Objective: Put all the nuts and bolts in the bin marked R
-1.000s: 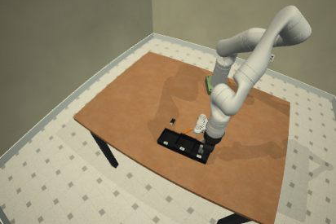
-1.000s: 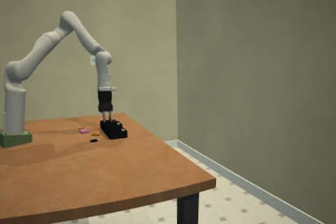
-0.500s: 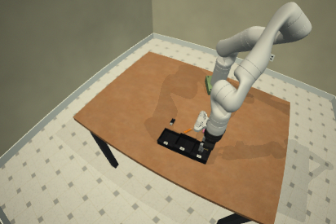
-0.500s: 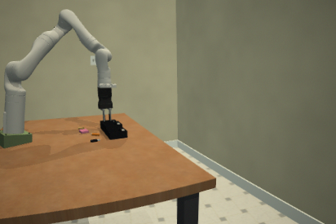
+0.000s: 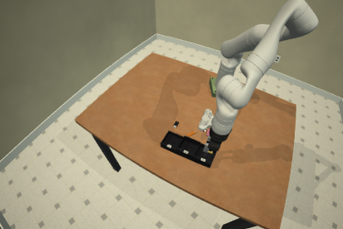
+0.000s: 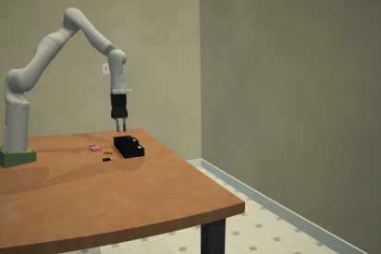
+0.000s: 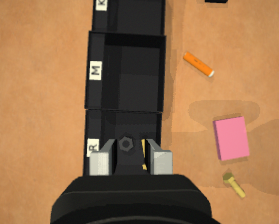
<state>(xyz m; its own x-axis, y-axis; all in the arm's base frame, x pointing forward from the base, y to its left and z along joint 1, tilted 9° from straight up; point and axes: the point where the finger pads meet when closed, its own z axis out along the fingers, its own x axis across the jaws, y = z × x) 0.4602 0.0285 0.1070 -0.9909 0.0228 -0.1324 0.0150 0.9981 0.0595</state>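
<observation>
A row of three black bins (image 5: 189, 149) marked K, M and R stands on the table. In the wrist view my gripper (image 7: 130, 150) hangs right over the bin marked R (image 7: 123, 131), with its fingers open and nothing held. A dark hex nut (image 7: 125, 144) and a thin yellow bolt (image 7: 143, 153) show inside bin R between the fingers. A brass bolt (image 7: 233, 183) lies on the table to the right of bin R. In the exterior view the gripper (image 6: 119, 127) is a little above the bins (image 6: 129, 146).
A pink block (image 7: 231, 138) and an orange cylinder (image 7: 198, 64) lie on the table right of the bins in the wrist view. A small black item (image 5: 176, 124) lies beyond the K end. The arm's green base (image 6: 18, 157) stands at the far side.
</observation>
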